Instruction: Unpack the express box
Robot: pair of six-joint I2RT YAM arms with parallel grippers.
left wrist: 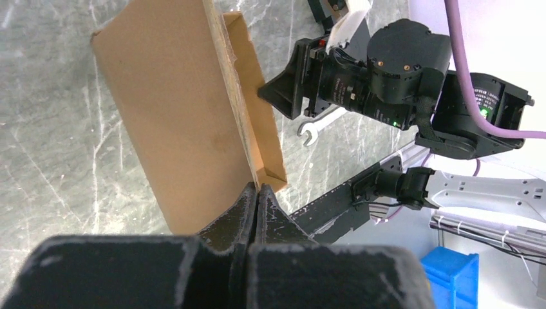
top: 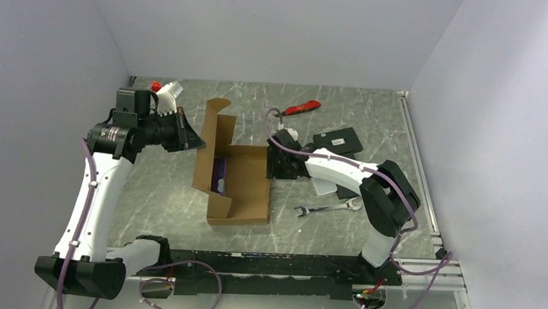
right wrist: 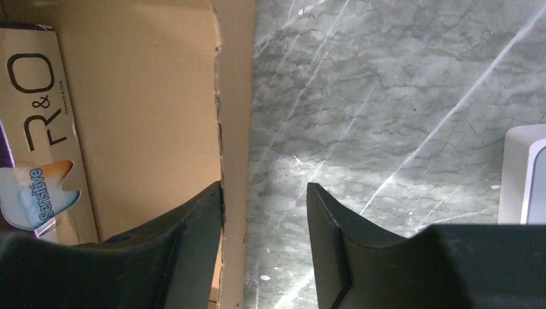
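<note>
Mid-table, ahead of both arm bases: express box (top: 247, 185), open, face up, lid (top: 211, 133) raised on left side, near upright.

Long axis approx near-to-far. Hinge along left long edge, mouth pointing up twd top camera.

Handling:
- Looks light & thin-walled: corrugated card, stiff along folds, floppy at flaps.
- Prob. slides easily on smooth stone-look table (top: 163, 198) if pushed w/o bracing.
- Not fragile, but could crease or tear at ragged cut edge.

Best holds, by judgement: rim of right wall for pinning tray, free edge of lid for keeping it back.

Holds a purple-and-tan packet (right wrist: 38, 122) lettered "R&O", lying vs. hinge side. Flat, likely light.

Left gripper (left wrist: 257, 193): clenched tight, tips at lid's edge about midway along. Can't tell whether pinching card or just pressing on it.

Right gripper (right wrist: 264, 190): straddling right wall, one finger inside, one outside over table, gap showing on outer side, so not clamped yet.

Wrench (top: 325, 209) & black flat box (top: 337, 140) off to right, apart from carton.
</note>
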